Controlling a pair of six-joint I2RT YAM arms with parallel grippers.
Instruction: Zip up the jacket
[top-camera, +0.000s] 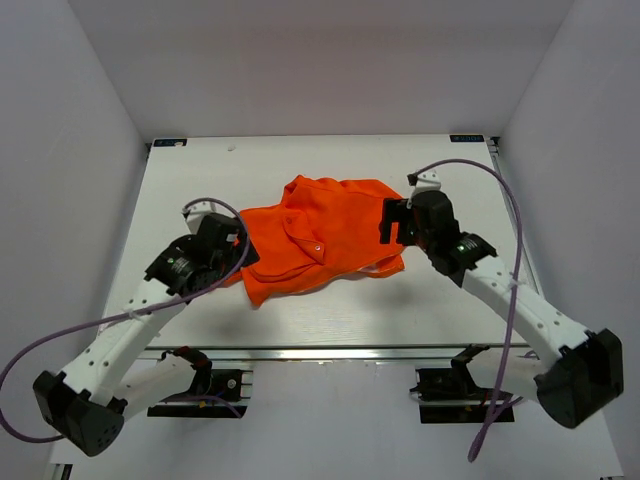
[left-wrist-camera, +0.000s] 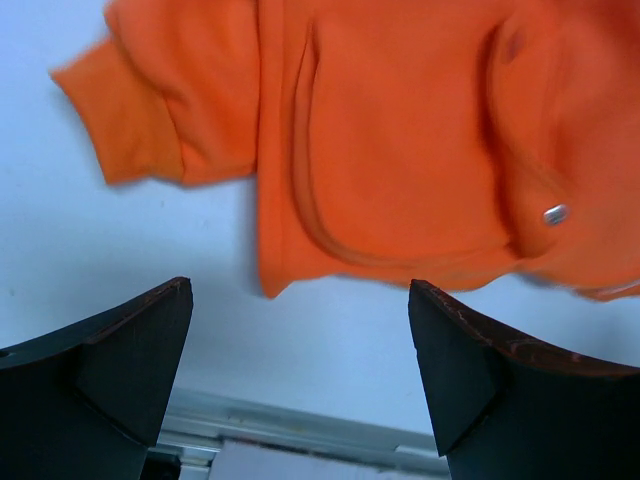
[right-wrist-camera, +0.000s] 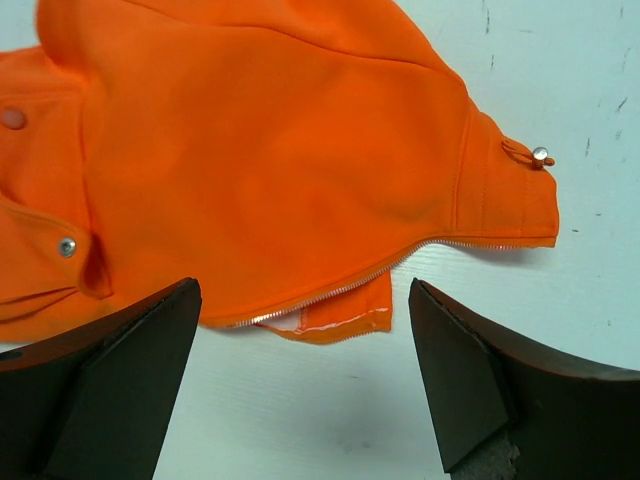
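The orange jacket (top-camera: 325, 238) lies crumpled on the white table (top-camera: 330, 165), between my two arms. In the left wrist view its sleeve cuff (left-wrist-camera: 120, 130) points left, and a flap pocket with a metal snap (left-wrist-camera: 555, 213) sits further right. My left gripper (top-camera: 238, 250) (left-wrist-camera: 300, 300) hovers open at the jacket's left hem with only bare table between its fingers. The right wrist view shows the light zipper teeth (right-wrist-camera: 330, 292) along the jacket's (right-wrist-camera: 270, 150) near edge. My right gripper (top-camera: 392, 222) (right-wrist-camera: 302, 290) stands open above the jacket's right end, holding nothing.
An aluminium rail (top-camera: 330, 352) (left-wrist-camera: 300, 425) runs along the table's near edge, well in front of the left fingers. White walls enclose the table on three sides. Purple cables (top-camera: 515, 250) loop off both arms.
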